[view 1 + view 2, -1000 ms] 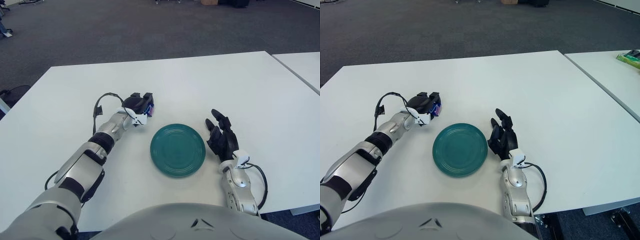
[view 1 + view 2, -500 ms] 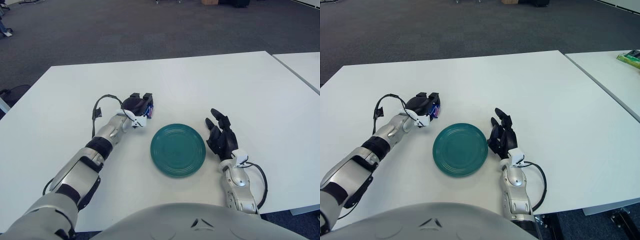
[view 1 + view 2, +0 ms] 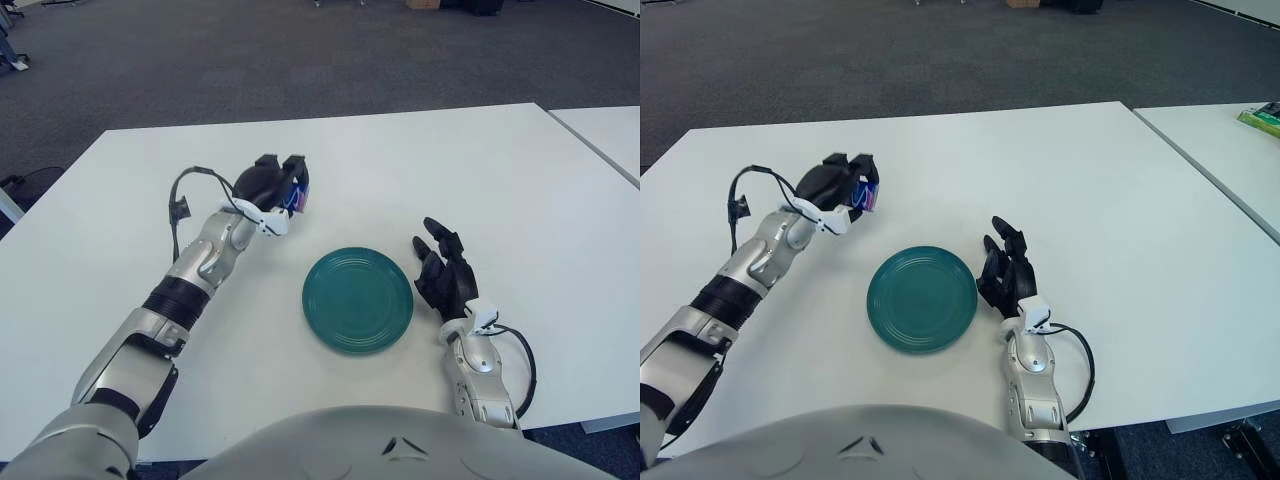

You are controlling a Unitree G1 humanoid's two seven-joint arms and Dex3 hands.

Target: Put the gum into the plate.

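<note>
Left hand [image 3: 272, 187] clasping gum [image 3: 298, 196], raised above table [image 3: 480, 180]; plate [image 3: 357, 300] mid-table; right hand [image 3: 445, 278] spread beside plate.

From my seat the table [image 3: 420, 170] reads as a smooth, matt white board. The plate [image 3: 357, 300] looks like glazed teal ceramic or hard plastic, I can't tell which, with fine concentric ridges and a soft sheen. The left hand [image 3: 272, 185] has matt black plastic fingers closed around the gum [image 3: 299, 196], whose blue wrapper looks glossy. The right hand [image 3: 446, 277] shows the same matt black, with a satin silver forearm casing behind it.
</note>
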